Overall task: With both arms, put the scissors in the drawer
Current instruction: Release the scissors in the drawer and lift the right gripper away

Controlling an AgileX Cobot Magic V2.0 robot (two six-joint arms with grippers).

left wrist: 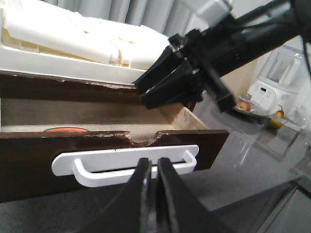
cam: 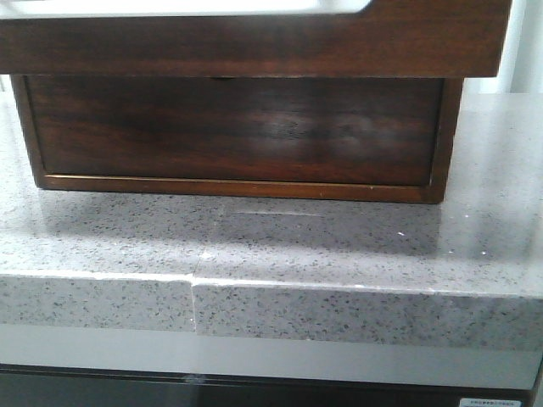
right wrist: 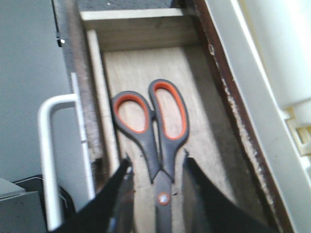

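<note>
The drawer (left wrist: 29,165) is pulled open; its dark front has a half-round notch (left wrist: 143,140) and a white handle (left wrist: 121,158). The scissors (right wrist: 158,131), grey with orange-lined loops, lie flat on the drawer's wooden floor (right wrist: 209,121); an orange bit of them (left wrist: 65,129) peeks over the drawer front. My right gripper (right wrist: 157,161) is open above them, a finger on each side of the pivot and touching nothing. It also shows in the left wrist view (left wrist: 141,92), hovering over the drawer. My left gripper (left wrist: 152,162) is shut, its tips at the white handle.
The wooden box (cam: 237,127) stands on a speckled stone counter (cam: 271,246); the front view shows only its back. A white foam tray (left wrist: 73,39) sits on top of the box. A white appliance (left wrist: 272,82) and a plate of fruit (left wrist: 245,106) stand beyond the drawer.
</note>
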